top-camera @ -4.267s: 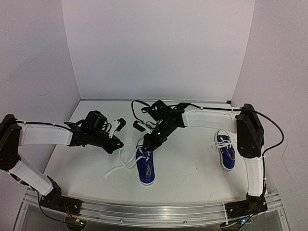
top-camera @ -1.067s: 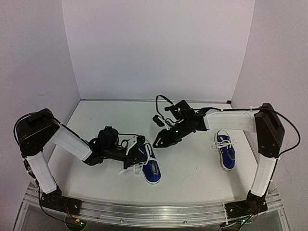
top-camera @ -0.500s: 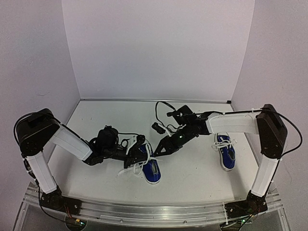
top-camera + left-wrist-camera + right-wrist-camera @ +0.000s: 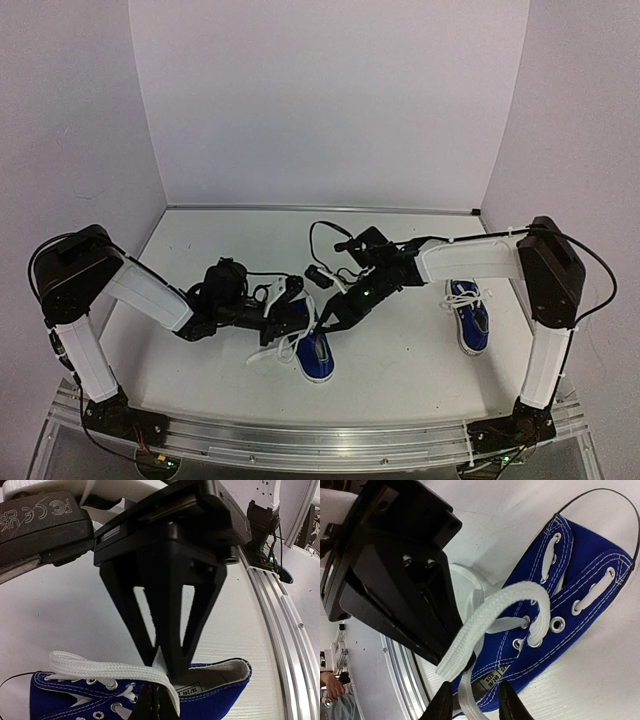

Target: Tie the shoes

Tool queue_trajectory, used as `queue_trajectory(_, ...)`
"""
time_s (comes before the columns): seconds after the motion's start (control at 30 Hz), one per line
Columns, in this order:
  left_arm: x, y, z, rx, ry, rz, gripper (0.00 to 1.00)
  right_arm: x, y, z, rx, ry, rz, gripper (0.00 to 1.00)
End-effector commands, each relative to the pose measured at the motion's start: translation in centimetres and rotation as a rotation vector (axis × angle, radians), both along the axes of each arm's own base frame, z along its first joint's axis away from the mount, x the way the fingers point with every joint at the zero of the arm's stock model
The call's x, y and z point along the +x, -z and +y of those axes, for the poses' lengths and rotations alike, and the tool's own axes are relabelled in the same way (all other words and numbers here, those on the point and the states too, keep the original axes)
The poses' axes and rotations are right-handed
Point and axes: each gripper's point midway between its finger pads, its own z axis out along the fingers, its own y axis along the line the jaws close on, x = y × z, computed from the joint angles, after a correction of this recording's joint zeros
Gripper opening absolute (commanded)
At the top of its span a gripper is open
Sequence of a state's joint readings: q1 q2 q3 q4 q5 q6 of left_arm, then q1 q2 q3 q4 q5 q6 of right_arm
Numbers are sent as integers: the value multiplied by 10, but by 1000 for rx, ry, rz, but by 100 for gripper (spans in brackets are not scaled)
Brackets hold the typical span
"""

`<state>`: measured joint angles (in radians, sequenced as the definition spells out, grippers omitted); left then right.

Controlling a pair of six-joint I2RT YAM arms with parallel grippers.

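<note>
since the earlier frame the right gripper has dropped onto the near shoe, mid-tabletop near the front edge. its jaws stand apart astride a loose strand. the left gripper is clamped on the lace. if the right jaws close off-centre they could miss the strand or drag the shoe. the far shoe sits by the right edge.

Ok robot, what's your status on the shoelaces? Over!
Left gripper shut on a white lace of the middle shoe. Right gripper open, straddling a lace strand beside it. No bow yet. Other shoe sits apart, right side.
</note>
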<state>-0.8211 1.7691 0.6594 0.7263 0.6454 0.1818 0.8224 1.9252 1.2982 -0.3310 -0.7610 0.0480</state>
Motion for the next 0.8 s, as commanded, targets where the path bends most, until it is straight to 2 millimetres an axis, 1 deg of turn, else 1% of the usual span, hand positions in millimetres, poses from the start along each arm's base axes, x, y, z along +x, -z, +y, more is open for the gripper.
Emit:
queue_trajectory(0.0, 17, -15, -5, -22, -53, -23, 2, 9, -3, 4, -21, 8, -65, 0)
queue_trajectory(0.07, 22, -16, 2, 3, -96, -7, 13, 11, -6, 2, -30, 25, -81, 0)
queue_trajectory(0.17, 31, -18, 18, 91, -197, 39, 27, 15, -12, -5, -38, 58, -100, 0)
queue_trajectory(0.23, 33, -19, 30, 184, -253, 84, 46, 19, -11, -11, -51, 88, -95, 0)
queue_trajectory(0.27, 33, -20, 37, 228, -285, 108, 53, 21, -9, -15, -60, 103, -89, 0)
queue_trajectory(0.3, 33, -19, 46, 272, -326, 131, 56, 23, -6, -18, -67, 117, -80, 0)
queue_trajectory(0.33, 33, -16, 58, 329, -380, 149, 57, 25, -2, -21, -77, 131, -70, 0)
queue_trajectory(0.37, 33, -19, 66, 354, -419, 159, 58, 27, 3, -25, -89, 145, -57, 0)
queue_trajectory(0.43, 27, -15, 83, 429, -461, 193, 59, 28, 10, -28, -106, 164, -32, 0)
queue_trajectory(0.5, 18, -10, 91, 499, -452, 223, 60, 25, 18, -29, -117, 170, -5, 0)
queue_trajectory(0.6, -1, 6, 97, 638, -407, 245, 60, 22, 30, -30, -136, 186, 45, 0)
queue_trajectory(0.7, -4, 26, 101, 754, -413, 284, 59, 17, 40, -32, -149, 193, 85, 0)
queue_trajectory(0.77, -2, 39, 112, 859, -440, 298, 58, 12, 44, -32, -138, 193, 111, 0)
